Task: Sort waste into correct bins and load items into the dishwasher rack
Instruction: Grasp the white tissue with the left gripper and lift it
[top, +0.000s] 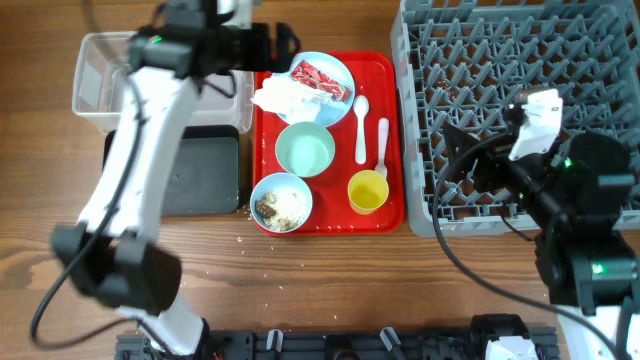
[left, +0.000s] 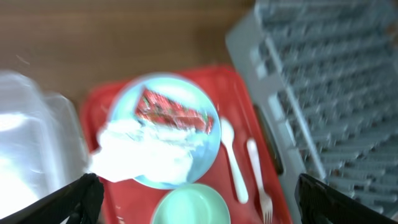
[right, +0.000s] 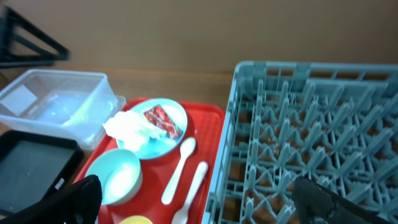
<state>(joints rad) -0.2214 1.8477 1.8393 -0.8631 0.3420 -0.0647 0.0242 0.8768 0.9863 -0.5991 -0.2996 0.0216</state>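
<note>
On the red tray (top: 388, 75) a pale blue plate (top: 340, 68) holds the red snack wrapper (top: 320, 80) and a crumpled white napkin (top: 280, 97). Below are the mint-green bowl (top: 305, 150), a light blue bowl (top: 280, 203) with beige food scraps (top: 270, 208), a yellow cup (top: 367, 192), a white spoon (top: 361, 128) and fork (top: 382, 147). My left gripper (left: 196, 199) is open and empty above the plate (left: 208, 146), wrapper (left: 171, 111) and napkin (left: 146, 152). My right gripper (right: 199, 196) is open and empty above the grey rack (top: 520, 110).
The clear tub (top: 100, 85) stands at the left, with the black tray (top: 200, 175) in front of it. The rack (right: 311, 143) fills the right side, close beside the red tray (right: 211, 140). Crumbs lie on the wood by the light blue bowl.
</note>
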